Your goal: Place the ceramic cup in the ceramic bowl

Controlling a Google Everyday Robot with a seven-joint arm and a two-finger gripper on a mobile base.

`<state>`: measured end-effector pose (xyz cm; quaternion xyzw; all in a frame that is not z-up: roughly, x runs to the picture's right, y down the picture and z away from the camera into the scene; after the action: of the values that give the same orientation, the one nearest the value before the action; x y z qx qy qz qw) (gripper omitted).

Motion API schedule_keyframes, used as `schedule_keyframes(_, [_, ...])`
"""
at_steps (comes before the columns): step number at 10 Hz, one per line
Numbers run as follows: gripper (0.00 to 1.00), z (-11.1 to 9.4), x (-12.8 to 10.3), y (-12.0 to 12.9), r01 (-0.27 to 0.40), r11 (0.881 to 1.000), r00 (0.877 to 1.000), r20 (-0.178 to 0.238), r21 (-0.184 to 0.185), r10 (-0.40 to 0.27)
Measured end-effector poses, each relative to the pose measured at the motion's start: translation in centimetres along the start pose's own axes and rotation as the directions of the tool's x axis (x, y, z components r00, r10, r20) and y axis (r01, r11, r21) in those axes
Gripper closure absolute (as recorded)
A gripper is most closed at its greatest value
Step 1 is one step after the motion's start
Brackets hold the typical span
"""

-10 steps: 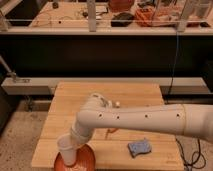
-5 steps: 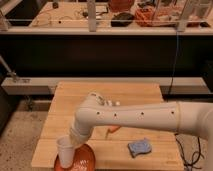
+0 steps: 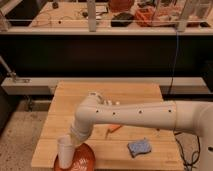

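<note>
The white ceramic cup [image 3: 65, 151] stands upright at the left rim of the orange-red ceramic bowl [image 3: 84, 160], which sits at the front left corner of the wooden table [image 3: 125, 97]. My white arm reaches in from the right and bends down to the cup. My gripper [image 3: 69, 140] is at the cup's top and grips it by the rim. The cup's base overlaps the bowl's left side; whether it rests in the bowl or hovers just above it cannot be told.
A blue rectangular sponge [image 3: 139, 147] lies at the front right of the table. A small orange object [image 3: 114, 129] lies mid-table under my arm. Behind the table runs a dark bench with a cluttered shelf [image 3: 125, 20] and a blue cable [image 3: 175, 60].
The cup and gripper have shifted slightly to the left and down at the bowl's left rim. The bowl and the sponge have not moved.
</note>
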<state>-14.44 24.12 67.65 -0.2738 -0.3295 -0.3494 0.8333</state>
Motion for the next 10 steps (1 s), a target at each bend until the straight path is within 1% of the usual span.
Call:
schedule_keyframes(2, [0.94,0.1,0.3,0.0,-0.006,1.0,1.0,-0.002,-0.003,0.006])
schedule_keyframes(3, [0.92,0.0,0.4,0.0,-0.01,1.0,1.0,-0.003,-0.004,0.01])
schedule_keyframes(4, [0.88,0.1,0.6,0.0,-0.016,1.0,1.0,-0.004,-0.006,0.016])
schedule_keyframes(5, [0.86,0.2,0.8,0.0,-0.021,1.0,1.0,-0.005,-0.008,0.021])
schedule_keyframes(6, [0.9,0.2,0.9,-0.1,-0.022,1.0,1.0,-0.007,-0.01,0.022])
schedule_keyframes(7, [0.91,0.2,1.1,-0.2,-0.025,1.0,1.0,-0.009,-0.011,0.025])
schedule_keyframes(9, [0.91,0.2,1.5,-0.3,-0.037,0.999,0.999,-0.012,-0.014,0.037])
schedule_keyframes(10, [0.87,0.2,1.7,-0.3,-0.039,0.999,0.999,-0.014,-0.014,0.039])
